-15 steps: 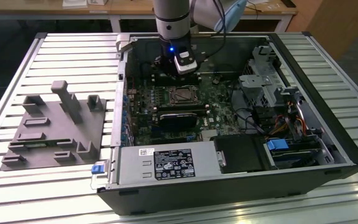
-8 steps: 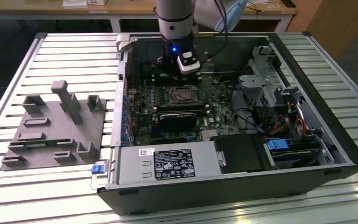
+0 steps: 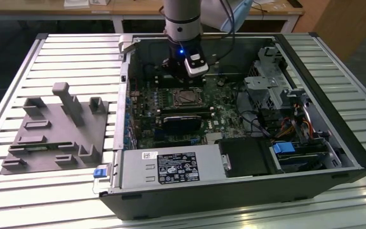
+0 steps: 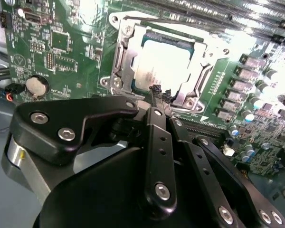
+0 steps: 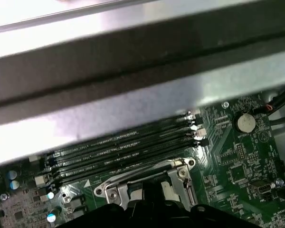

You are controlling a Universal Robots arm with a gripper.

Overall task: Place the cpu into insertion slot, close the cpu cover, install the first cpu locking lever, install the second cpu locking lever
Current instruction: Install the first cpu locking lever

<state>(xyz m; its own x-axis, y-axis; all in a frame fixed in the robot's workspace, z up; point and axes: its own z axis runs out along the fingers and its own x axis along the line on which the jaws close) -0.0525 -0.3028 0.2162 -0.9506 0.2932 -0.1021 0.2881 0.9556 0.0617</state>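
- The gripper (image 4: pixel 157 91) hangs just above the far edge of the insertion slot (image 4: pixel 118 61), its fingers pressed together and holding nothing.
- The cpu (image 4: pixel 164 64) lies flat in the slot, with the cpu cover (image 4: pixel 199 78) down around it.
- The computer case (image 3: pixel 335 119) walls stand close around the arm, and a grey ribbed table (image 3: pixel 43 57) lies under it.

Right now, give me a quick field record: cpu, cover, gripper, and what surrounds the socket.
cpu: seated in the slot, silver top showing
cover: down over the cpu, framing its edges
gripper: above the socket's far edge, fingertips together, holding nothing
levers: state cannot be told
memory slots: long black rows beside the socket
coin cell: on the board, off to one side of the socket
case: open, lying on its side on the slatted table
grey fixture: on the table at the exterior view's left
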